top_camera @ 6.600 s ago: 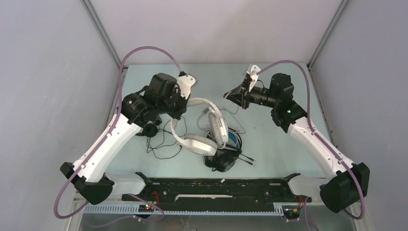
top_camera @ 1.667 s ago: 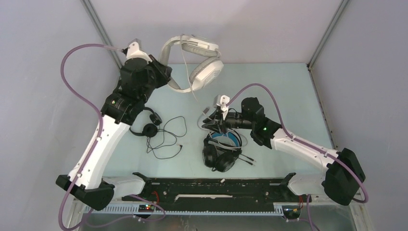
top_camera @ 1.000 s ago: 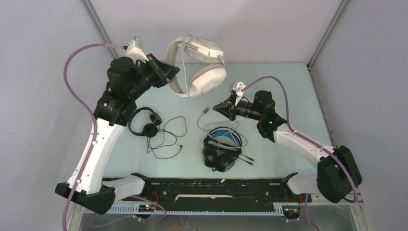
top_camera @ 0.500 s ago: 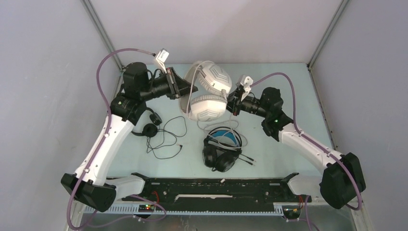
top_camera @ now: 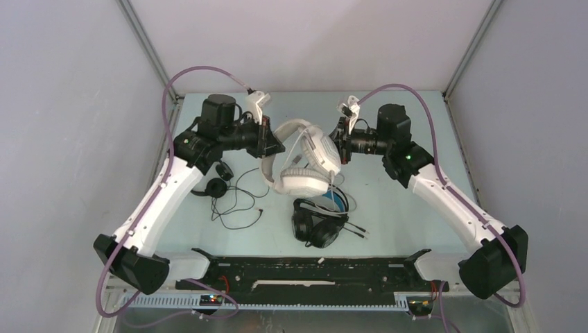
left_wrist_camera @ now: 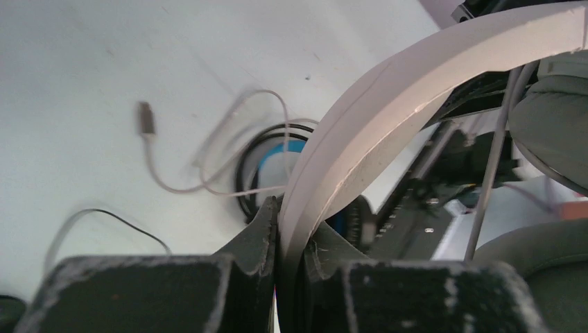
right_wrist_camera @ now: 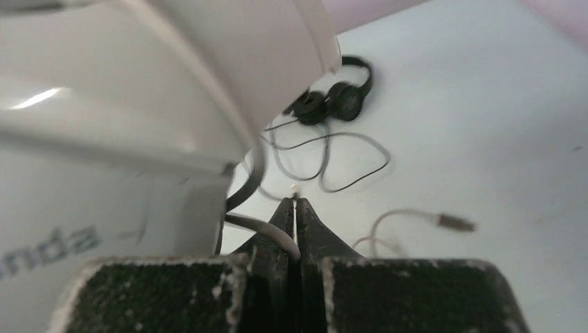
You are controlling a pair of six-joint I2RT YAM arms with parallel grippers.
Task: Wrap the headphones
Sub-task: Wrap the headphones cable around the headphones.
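The white-grey headphones (top_camera: 305, 166) hang tilted above the table's middle, between my two grippers. My left gripper (top_camera: 274, 148) is shut on their headband (left_wrist_camera: 416, 90), which sits pinched between the jaws (left_wrist_camera: 291, 222). My right gripper (top_camera: 339, 144) is shut on their grey cable (right_wrist_camera: 267, 225), which runs out of the closed jaws (right_wrist_camera: 296, 208) beside a white ear cup (right_wrist_camera: 139, 104). The cable's plug (right_wrist_camera: 454, 222) lies on the table. The bulky black headphones (top_camera: 319, 218) with blue lining lie below. The small thin black headphones (top_camera: 215, 182) lie at the left, their cord loose.
The thin pair's black cord (top_camera: 239, 205) sprawls across the table left of centre. A black rail (top_camera: 312, 267) runs along the near edge between the arm bases. Grey walls close in the left and right sides.
The left arm has swung toward the near edge and to the right, bringing the white-grey headphones from the back to over the middle. The right gripper moved with the cable to meet them.
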